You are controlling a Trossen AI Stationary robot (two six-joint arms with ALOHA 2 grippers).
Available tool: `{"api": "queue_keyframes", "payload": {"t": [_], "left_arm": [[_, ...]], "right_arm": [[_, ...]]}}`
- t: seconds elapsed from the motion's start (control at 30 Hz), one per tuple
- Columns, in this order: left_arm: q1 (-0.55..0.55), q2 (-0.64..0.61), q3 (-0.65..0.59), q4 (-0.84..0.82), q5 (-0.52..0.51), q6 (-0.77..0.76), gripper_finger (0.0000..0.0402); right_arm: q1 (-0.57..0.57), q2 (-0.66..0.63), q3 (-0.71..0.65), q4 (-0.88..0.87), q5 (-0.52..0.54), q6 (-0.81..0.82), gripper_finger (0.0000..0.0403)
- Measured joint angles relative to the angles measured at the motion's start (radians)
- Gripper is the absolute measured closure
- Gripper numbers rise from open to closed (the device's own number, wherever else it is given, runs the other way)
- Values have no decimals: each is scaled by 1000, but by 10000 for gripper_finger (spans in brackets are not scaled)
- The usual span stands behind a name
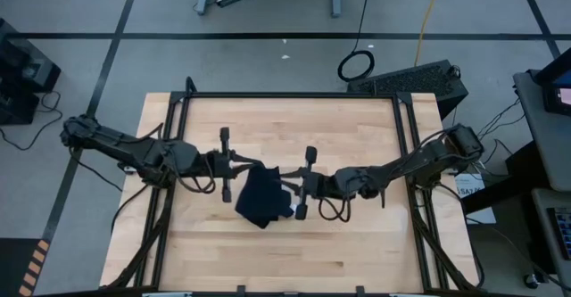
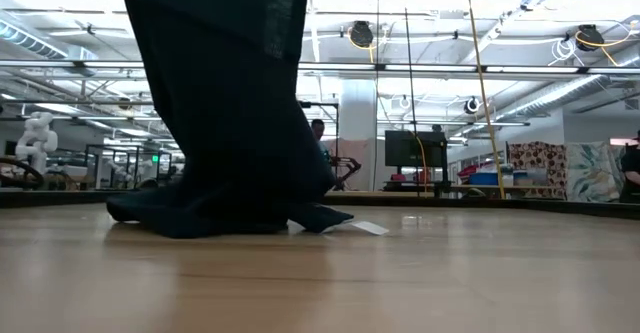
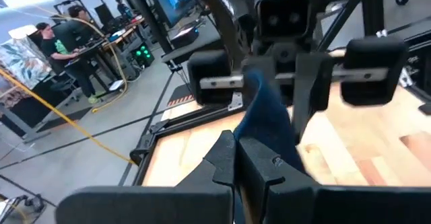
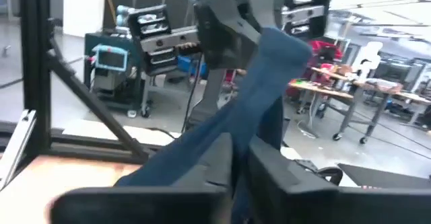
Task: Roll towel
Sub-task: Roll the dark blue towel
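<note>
The towel (image 1: 262, 196) is a dark navy cloth held up over the middle of the wooden table (image 1: 357, 243) between my two grippers. My left gripper (image 1: 251, 166) is shut on it from the table's left, and my right gripper (image 1: 285, 188) is shut on it from the right. In the low view the towel (image 2: 230, 113) hangs down in a broad drape. Its lower end (image 2: 225, 218) lies bunched on the table, with a small white tag (image 2: 368, 228) beside it. My left gripper pinches an upper fold of the towel (image 3: 261, 138) between its two fingers, coming in about level from the table's left. The cloth runs on to the other gripper and hangs below, its lower end on the table. I cannot tell how many layers are held. My right gripper pinches the towel's upper part (image 4: 225, 131) between its two fingers, coming in about level from the table's right. The cloth rises from the fingers toward the left gripper (image 4: 232, 29). The rest hangs, with the bottom end on the table.
A black frame (image 1: 294, 96) runs around the table's far and side edges. Bare wood lies near and far of the towel. Beyond the table are workbenches, monitors and people (image 3: 64, 42) in the room.
</note>
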Motion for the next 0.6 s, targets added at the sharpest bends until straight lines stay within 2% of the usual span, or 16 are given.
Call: {"api": "queue_keyframes", "payload": {"t": [0.23, 0.47, 0.6], "left_arm": [[19, 31, -11, -2, -14, -107, 370], [18, 58, -91, -2, -15, -213, 284], [18, 91, -159, 14, -23, -330, 242]], "right_arm": [[4, -116, 0, -195, 4, 19, 400], [19, -238, 0, -493, -2, 99, 401], [36, -286, 0, -680, -3, 180, 402]]}}
